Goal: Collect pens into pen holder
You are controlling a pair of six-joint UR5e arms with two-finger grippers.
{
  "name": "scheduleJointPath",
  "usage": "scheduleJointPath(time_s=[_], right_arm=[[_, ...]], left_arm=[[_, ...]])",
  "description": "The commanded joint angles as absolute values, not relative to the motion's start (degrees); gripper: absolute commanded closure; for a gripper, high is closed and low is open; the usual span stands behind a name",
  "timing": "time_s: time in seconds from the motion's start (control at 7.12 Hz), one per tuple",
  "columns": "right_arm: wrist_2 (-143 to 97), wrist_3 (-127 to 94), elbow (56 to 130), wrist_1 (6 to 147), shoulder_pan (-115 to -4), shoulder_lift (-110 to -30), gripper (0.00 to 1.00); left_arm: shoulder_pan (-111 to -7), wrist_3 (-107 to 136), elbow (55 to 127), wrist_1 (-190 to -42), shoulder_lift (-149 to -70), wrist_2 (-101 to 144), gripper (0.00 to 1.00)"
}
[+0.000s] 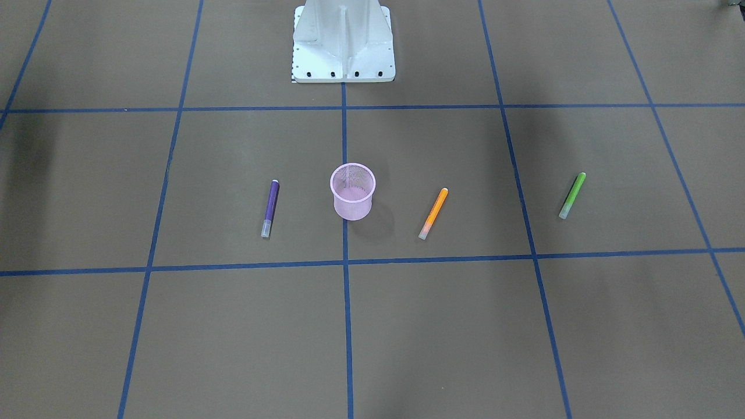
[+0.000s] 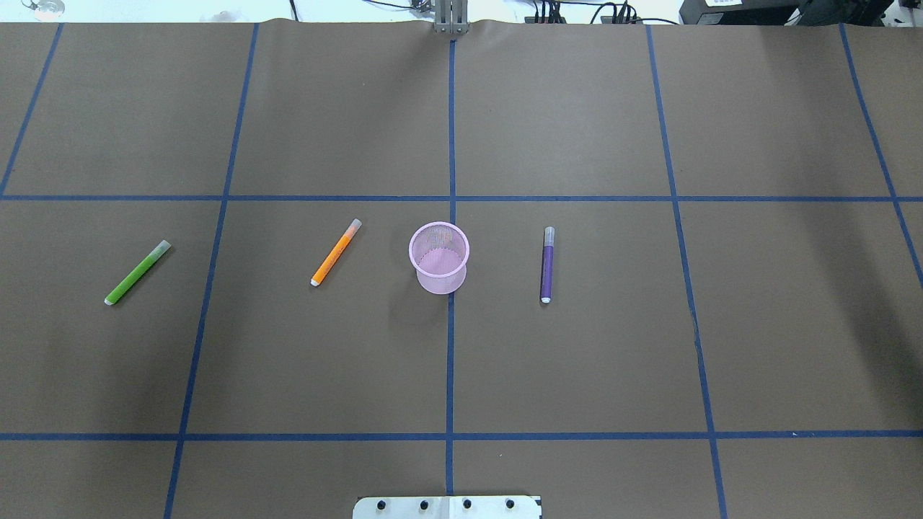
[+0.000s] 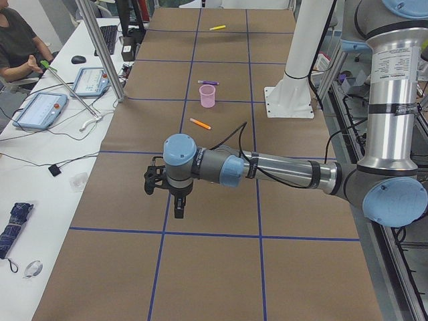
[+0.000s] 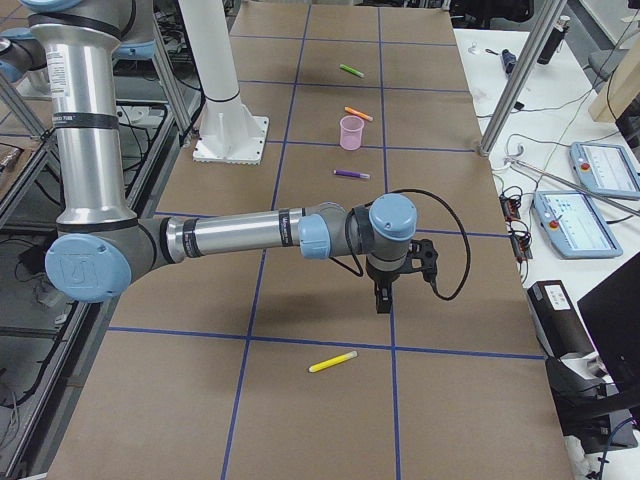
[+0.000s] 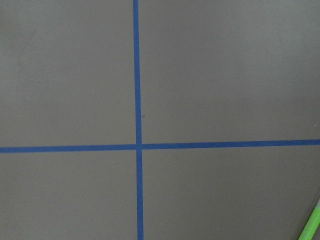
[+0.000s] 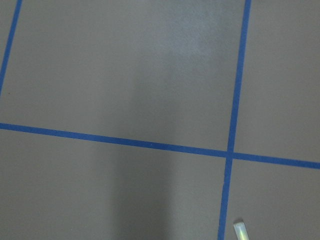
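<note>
Currently pen holder [image 2: 438, 259] upright between orange pen [image 2: 335, 252], purple pen [image 2: 547, 264]; left claw [image 3: 178, 210], right claw [image 4: 381, 300]: width not discernible.

The flat brown paper-covered table [image 2: 577, 108] is ruled into large squares by thin blue tape lines [image 2: 452, 130]. The small round wire-mesh pen holder [image 2: 441, 277] is pale pink, and its fine mesh forms a tight see-through grid. Each short, thick marker has one solid body colour and a pale translucent cap end: the purple pen [image 2: 546, 265], the orange pen [image 2: 335, 252], the green pen [image 2: 137, 272] and the bright yellow pen [image 4: 333, 362]. The flared metal robot base [image 1: 343, 43] is white with a row of black bolt dots along its edge, and the left arm [image 3: 287, 172] and right arm [image 4: 240, 232] are silver tubes with light-blue joint caps.
</note>
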State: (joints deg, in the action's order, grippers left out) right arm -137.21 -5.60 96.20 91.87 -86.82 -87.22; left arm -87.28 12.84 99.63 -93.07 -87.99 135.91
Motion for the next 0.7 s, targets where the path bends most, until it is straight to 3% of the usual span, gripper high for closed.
scheduleJointPath(time_s=[0.0, 0.56], right_arm=[[-136.06, -1.71, 96.85, 93.78, -86.31, -89.28, 0.00], [-136.23, -2.46, 98.09, 91.51, -86.22, -90.61, 0.00]], left_arm=[[-86.57, 12.66, 101.58, -91.05, -86.50, 136.58, 0.00], [-86.31, 12.75, 102.05, -91.93, -84.55, 137.81, 0.00]])
